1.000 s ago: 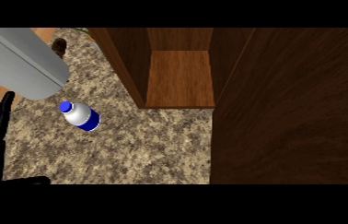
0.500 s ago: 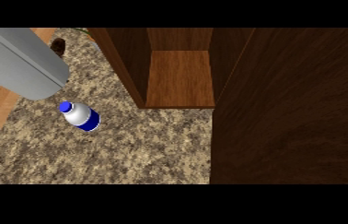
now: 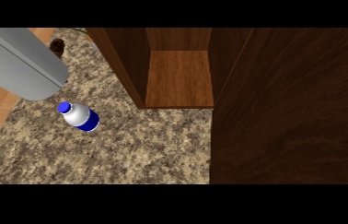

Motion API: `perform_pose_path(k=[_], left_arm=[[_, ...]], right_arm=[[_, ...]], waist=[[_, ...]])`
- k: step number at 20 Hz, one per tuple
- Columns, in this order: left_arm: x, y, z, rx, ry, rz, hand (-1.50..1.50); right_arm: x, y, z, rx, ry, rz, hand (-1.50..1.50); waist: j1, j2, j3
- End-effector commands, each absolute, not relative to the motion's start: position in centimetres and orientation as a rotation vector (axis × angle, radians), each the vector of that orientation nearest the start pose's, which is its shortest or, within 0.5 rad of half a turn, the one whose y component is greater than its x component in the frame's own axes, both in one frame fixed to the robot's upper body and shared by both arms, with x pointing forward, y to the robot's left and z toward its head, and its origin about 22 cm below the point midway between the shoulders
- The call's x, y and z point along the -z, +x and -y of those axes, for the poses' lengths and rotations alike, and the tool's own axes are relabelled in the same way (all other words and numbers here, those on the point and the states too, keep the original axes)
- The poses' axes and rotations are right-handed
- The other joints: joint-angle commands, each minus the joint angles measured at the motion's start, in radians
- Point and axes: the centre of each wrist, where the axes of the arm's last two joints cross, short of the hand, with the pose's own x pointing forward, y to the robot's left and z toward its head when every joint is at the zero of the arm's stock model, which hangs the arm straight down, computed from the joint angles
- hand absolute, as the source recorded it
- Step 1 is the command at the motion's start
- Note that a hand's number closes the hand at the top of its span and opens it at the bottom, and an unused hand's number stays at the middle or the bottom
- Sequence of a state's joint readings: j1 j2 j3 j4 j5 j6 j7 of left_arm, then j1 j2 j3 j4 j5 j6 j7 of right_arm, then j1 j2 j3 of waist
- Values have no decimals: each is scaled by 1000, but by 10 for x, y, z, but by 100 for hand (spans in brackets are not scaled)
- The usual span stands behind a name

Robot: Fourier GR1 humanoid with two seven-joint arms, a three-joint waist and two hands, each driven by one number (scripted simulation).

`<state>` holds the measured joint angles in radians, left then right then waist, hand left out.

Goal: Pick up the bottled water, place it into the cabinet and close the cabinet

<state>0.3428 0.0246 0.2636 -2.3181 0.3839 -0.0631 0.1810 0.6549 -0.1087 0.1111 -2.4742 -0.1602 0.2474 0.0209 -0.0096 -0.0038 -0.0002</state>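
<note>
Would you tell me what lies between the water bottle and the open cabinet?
In the head view, only bare speckled counter lies between the water bottle and the cabinet.

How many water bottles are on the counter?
1. The bottle stands on the counter, left of the open cabinet and just below a grey object. The grey object and the cabinet door could hide others.

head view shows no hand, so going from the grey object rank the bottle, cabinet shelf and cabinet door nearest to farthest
As this view shows it:
1. Bottle, on the counter at the left, just below the grey object.
2. Cabinet shelf, centre, inside the open cabinet.
3. Cabinet door, far right.
</note>
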Motion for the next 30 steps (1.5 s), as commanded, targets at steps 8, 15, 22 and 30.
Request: perform_pose_path(k=[8, 15, 22, 30], left_arm=[[-84, 148, -300, -319, 62, 1794, -150], [-43, 171, -327, -399, 48, 1749, -150], [14, 176, -341, -377, 88, 1664, -150], [50, 220, -338, -363, 72, 1621, -150]], right_arm=[[-146, 49, 250, -143, 162, 1908, -150], [-151, 36, 251, -166, 185, 1902, -150], [-150, 27, 249, -154, 196, 1904, -150], [-155, 13, 252, -188, 188, 1899, -150]], waist=[[-5, 1, 0], [-10, 1, -1], [-15, 2, -1], [-21, 3, -2]])
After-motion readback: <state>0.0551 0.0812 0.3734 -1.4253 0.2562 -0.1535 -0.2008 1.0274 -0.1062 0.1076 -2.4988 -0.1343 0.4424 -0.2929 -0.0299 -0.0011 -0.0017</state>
